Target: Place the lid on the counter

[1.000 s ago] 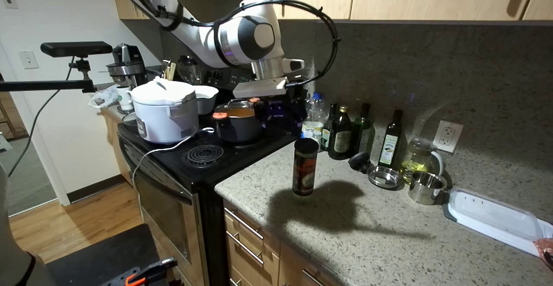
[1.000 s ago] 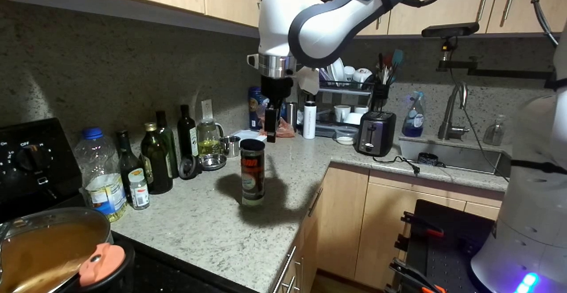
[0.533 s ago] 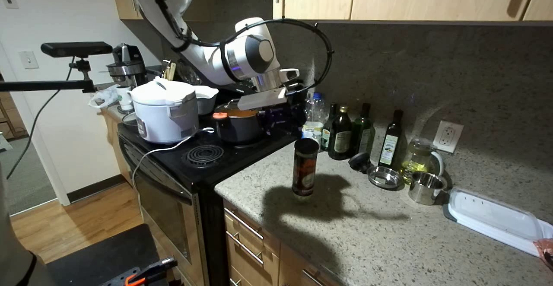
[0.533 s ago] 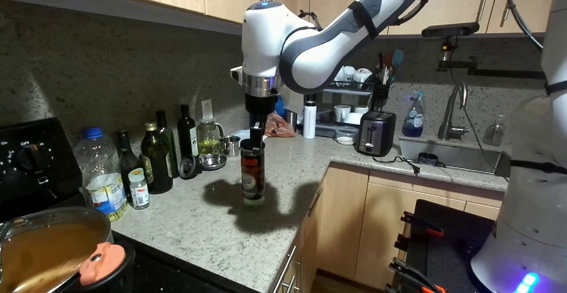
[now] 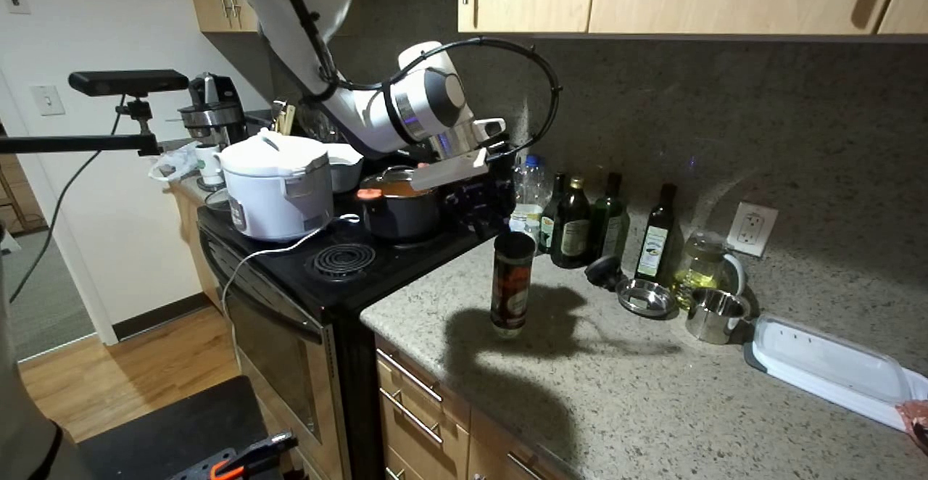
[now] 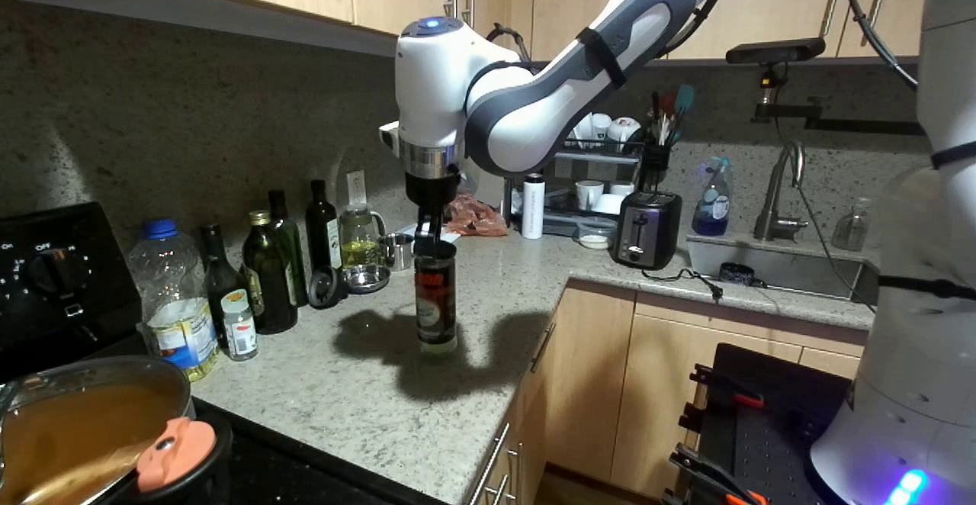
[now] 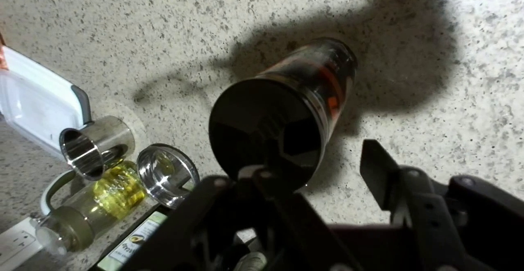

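I'm closing my black gripper (image 7: pixel 317 164), now about half open, the flat, round, blackish lid (image 7: pixel 262 115) sitting atop the dark cylindrical jar (image 7: pixel 327 72) on the speckled beige granite-look counter (image 7: pixel 184 29). The lid's lying off-centre of my gap, toward the shiny steel cup (image 7: pixel 110 138), probably needing a shift that way.

The jar (image 5: pixel 511 291) stands upright on the counter (image 5: pixel 652 400), the lid (image 7: pixel 262 107) on its top. Bearings from the jar in an exterior view: the stove (image 5: pixel 413 262) at nine o'clock, carrying the cooker (image 5: pixel 272 201) and, nearer the jar, the pot (image 5: pixel 399 219), both at ten; the bottles (image 5: pixel 574 237) along the counter's back from twelve to half past two; the dish (image 5: pixel 645 299), the cup (image 5: pixel 709 324) and the jug (image 5: pixel 697 268) at three, the jug behind the cup; the container (image 5: pixel 819 353) between three and four; the drawers (image 5: pixel 413 436) at seven, beneath the counter.
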